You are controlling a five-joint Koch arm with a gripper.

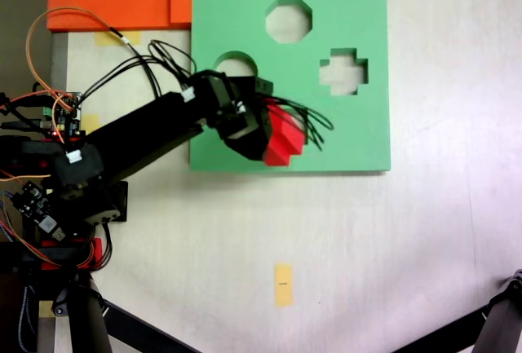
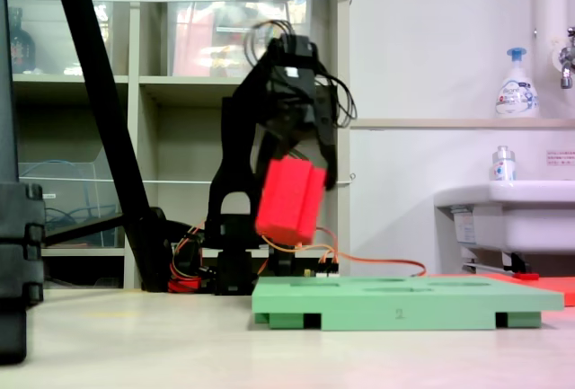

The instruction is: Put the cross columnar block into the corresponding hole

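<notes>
"Where was the block?"

"I had the gripper point(image 2: 301, 178) clamped on the cross columnar block point(image 2: 289, 200), tilted, above the green board point(image 1: 359, 137); the corresponding hole point(image 1: 343, 71) lay at two o'clock. Tilted so, I feared it would jam."

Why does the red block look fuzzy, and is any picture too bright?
In the low fixed view the red block in the gripper has soft, slightly blurred edges, and the wall behind is washed out; in the top-down fixed view the white table glares pale, while the green board stays crisp.
</notes>
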